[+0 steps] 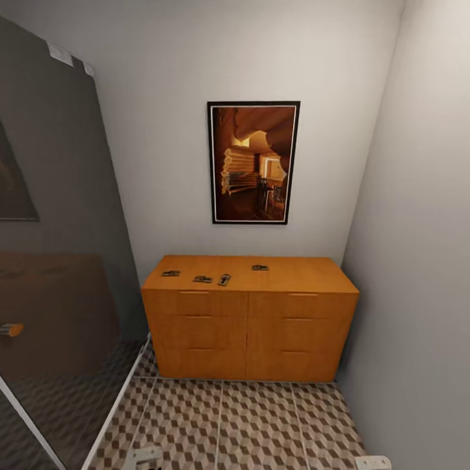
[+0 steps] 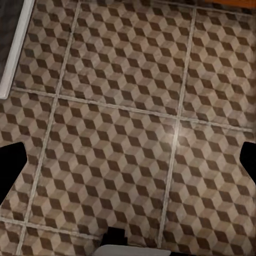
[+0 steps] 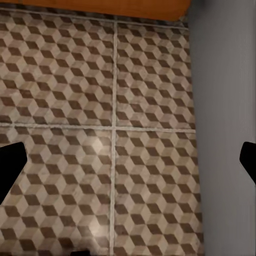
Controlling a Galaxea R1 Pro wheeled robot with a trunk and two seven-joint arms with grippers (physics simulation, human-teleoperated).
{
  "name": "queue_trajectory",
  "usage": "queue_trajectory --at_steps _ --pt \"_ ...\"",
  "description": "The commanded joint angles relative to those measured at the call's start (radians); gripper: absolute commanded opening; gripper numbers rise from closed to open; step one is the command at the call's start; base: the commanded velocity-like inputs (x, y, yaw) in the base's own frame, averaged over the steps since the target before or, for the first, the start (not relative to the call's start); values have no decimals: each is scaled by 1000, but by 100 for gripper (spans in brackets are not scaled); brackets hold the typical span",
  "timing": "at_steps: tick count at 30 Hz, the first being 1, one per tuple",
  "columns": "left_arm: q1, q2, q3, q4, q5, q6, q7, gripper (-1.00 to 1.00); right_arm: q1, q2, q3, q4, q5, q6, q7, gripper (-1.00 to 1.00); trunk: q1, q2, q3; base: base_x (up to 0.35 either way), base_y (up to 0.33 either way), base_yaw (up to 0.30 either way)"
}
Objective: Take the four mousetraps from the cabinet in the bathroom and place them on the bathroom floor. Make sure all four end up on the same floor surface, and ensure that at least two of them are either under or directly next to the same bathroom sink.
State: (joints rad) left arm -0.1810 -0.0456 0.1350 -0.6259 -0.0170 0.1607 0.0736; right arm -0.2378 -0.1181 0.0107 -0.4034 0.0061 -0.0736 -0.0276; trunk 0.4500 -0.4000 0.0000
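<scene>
The orange-brown cabinet (image 1: 248, 326) stands against the far wall. Several mousetraps lie on its flat top: one at the left (image 1: 171, 273), two close together near the front edge (image 1: 203, 279) (image 1: 224, 279), and one further back (image 1: 260, 267). Both arms hang low over the cube-patterned bathroom floor (image 1: 261, 424), well short of the cabinet. My left gripper (image 2: 128, 165) is open above bare tiles (image 2: 128, 106). My right gripper (image 3: 128, 162) is open too, over tiles (image 3: 64, 80) near the cabinet's foot (image 3: 106, 6). The bathroom sink is out of view.
A dark tinted glass shower screen (image 1: 65, 228) runs along the left, with a white sill (image 2: 13, 48) at floor level. A grey wall (image 1: 418, 261) (image 3: 224, 80) closes the right side. A framed picture (image 1: 253, 162) hangs above the cabinet.
</scene>
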Motion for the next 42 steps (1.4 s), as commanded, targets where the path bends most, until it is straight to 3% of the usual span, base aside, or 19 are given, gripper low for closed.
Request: queue_trajectory --at_steps 1,28,42 --pt "0 0 0 0 0 0 0 100 0 0 0 0 0 0 0 100 0 0 0 304 -185 0" --pt "0 0 0 0 0 0 0 100 0 0 0 0 0 0 0 100 0 0 0 320 -40 0" --pt "0 -1 -14 0 3 -16 -4 100 0 0 0 0 -2 1 0 100 0 0 0 67 0 0"
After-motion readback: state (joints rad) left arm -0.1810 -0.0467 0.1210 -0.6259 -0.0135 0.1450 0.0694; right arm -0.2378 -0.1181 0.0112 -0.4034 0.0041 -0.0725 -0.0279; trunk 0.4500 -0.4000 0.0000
